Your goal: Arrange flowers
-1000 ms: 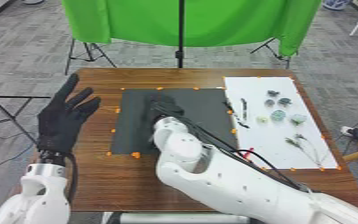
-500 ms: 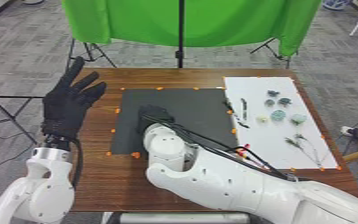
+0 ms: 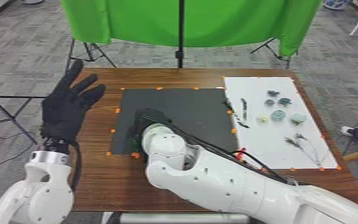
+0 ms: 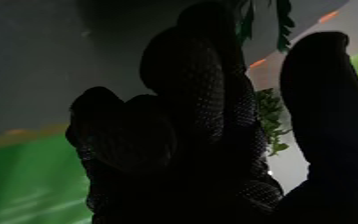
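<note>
At the dark mat's [image 3: 202, 102] nine o'clock, my right fingers [image 4: 193, 70] stand nearly closed, thumb [image 4: 322, 90] apart, greenery [image 4: 270, 117] visible between, contact undetermined; I should verify leaf clearance before lifting away.

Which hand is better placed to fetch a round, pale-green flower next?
Likely the black-gloved right hand, over the dark mat beside the white sheet bearing the flower; the black-gloved left hand is farther left.
</note>
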Controlling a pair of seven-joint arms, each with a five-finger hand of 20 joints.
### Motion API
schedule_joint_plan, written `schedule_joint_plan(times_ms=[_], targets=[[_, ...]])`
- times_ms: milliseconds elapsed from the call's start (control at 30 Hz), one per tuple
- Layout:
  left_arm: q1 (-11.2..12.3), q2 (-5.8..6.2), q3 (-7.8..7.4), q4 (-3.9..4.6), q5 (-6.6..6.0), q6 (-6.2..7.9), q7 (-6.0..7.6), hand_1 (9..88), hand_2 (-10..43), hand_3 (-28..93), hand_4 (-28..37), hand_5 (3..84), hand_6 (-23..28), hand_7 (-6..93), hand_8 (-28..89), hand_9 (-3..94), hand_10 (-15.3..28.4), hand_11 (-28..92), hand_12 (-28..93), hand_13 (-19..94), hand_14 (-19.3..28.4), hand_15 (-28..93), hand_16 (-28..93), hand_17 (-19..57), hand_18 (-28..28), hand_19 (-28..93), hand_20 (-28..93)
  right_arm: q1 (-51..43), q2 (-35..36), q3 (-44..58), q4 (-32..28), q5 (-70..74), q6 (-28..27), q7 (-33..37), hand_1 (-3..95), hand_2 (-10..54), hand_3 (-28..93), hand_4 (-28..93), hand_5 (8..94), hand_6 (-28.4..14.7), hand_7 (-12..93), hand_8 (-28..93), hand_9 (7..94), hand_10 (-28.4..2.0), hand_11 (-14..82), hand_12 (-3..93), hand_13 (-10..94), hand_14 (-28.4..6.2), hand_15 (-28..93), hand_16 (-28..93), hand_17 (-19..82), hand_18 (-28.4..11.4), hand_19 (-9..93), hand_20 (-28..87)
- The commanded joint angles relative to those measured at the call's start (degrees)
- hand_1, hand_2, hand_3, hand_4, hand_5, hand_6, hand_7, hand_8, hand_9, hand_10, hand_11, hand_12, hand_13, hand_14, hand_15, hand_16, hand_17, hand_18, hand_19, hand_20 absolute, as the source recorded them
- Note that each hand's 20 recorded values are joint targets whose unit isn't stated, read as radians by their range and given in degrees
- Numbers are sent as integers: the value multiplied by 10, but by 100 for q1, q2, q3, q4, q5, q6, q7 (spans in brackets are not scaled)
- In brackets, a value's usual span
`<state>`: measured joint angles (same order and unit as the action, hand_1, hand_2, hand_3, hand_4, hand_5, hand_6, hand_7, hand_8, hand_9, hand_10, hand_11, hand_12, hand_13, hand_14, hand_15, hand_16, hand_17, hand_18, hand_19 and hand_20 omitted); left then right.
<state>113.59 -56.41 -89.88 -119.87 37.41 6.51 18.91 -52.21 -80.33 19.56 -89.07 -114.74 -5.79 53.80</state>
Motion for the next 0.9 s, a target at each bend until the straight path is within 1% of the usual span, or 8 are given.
schedule_joint_plan(times_ms=[33,100,233,367,533,667,733,900], targets=[[322,-344,-247,-65,148,-114,-440,216,52,761,-283,311,20,109,-105,284,171,186,108,223,281,454,-67,-89,284,475,238,-368,322,145,-490,-394,-9,181,354,-25,651,-273,929,-22,165,-131,937,-129,434,210,888,-85,699,206,481,-266,932,341],[502,-377,-399,-131,152,-111,-455,216,52,762,-283,311,21,108,-105,284,171,186,108,223,281,454,-67,-89,284,475,239,-552,528,311,-775,-772,-248,40,347,-25,659,-271,934,-23,175,-132,937,-128,442,206,892,-84,700,206,484,-268,932,345],[718,-506,-510,-179,155,-84,-449,217,52,762,-283,310,21,108,-104,284,171,187,107,223,281,454,-68,-89,284,476,239,-910,1170,758,-1581,-631,-287,-7,327,-27,667,-264,937,-24,208,-140,937,-128,455,198,896,-87,702,211,489,-273,932,362],[857,-521,-606,-187,118,-63,-303,217,52,762,-283,310,21,107,-104,283,171,187,107,223,281,454,-68,-89,284,476,238,-1291,2074,1298,-2388,-467,284,129,310,-23,673,-254,934,-31,180,-137,935,-135,426,211,875,-97,705,214,469,-279,932,346],[1003,-520,-667,-228,96,-38,-207,217,52,761,-283,310,21,107,-104,283,172,187,107,224,281,454,-68,-89,284,476,238,-2281,3247,2663,-3120,-241,810,433,314,-29,687,-241,796,-53,130,-111,829,-169,372,195,769,-130,676,176,367,-282,909,200],[1058,-522,-654,-240,77,-14,-165,217,52,761,-283,310,21,107,-104,283,171,186,107,223,281,456,-68,-89,284,476,238,-3303,3951,3843,-3377,-288,1207,578,323,-37,704,-243,732,-59,123,-112,781,-181,357,182,719,-146,679,161,326,-283,894,176],[1104,-490,-649,-250,54,0,-126,217,52,761,-283,310,21,107,-105,283,171,186,107,223,281,455,-68,-89,284,476,237,-3648,4292,3989,-3245,-837,1856,728,327,-37,710,-244,703,-61,122,-111,757,-185,352,178,693,-153,678,150,308,-284,873,166],[1192,-459,-599,-288,2,64,-92,217,52,760,-283,310,21,108,-104,283,172,186,107,224,281,456,-68,-89,284,476,237,-4514,4587,4883,-3126,-1304,1721,1231,330,-38,720,-246,687,-59,122,-113,747,-182,351,174,688,-151,680,139,307,-284,870,163]])
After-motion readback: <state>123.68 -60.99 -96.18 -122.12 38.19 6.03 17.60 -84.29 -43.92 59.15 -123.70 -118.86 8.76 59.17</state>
